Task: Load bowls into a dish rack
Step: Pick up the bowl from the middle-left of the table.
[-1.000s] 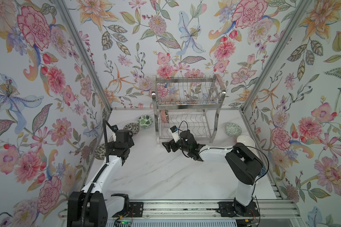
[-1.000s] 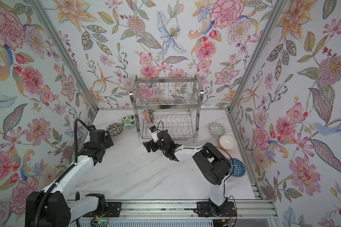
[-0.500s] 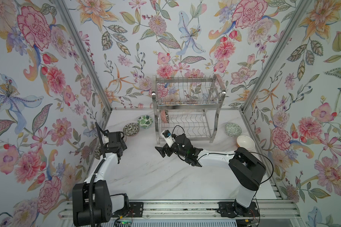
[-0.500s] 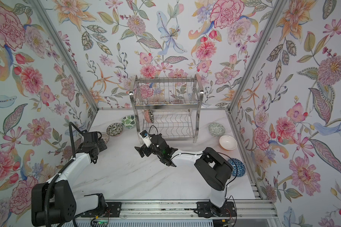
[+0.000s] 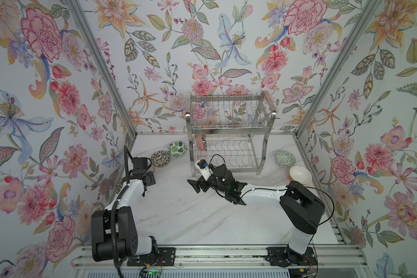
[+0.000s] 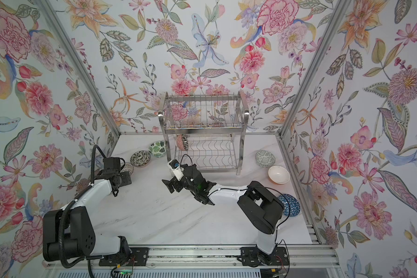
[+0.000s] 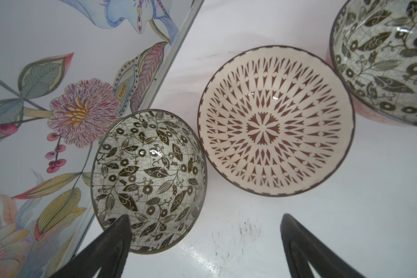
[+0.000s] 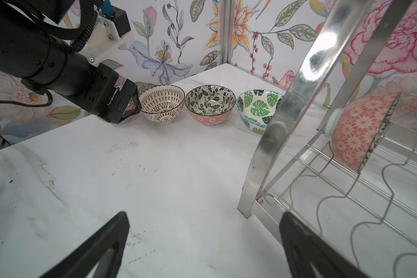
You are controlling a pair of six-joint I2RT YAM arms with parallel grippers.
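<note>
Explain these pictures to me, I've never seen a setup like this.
Two robot arms reach over a marble table, each ending in a two-fingered claw. The two wide pictures look down from above; the two close ones come from cameras on the wrists. The left claw hangs open at a black-leaf bowl, next to a brown-rayed bowl. The right claw is open and empty beside the dish rack, where one pink bowl already stands on edge. Nothing is held.
</note>
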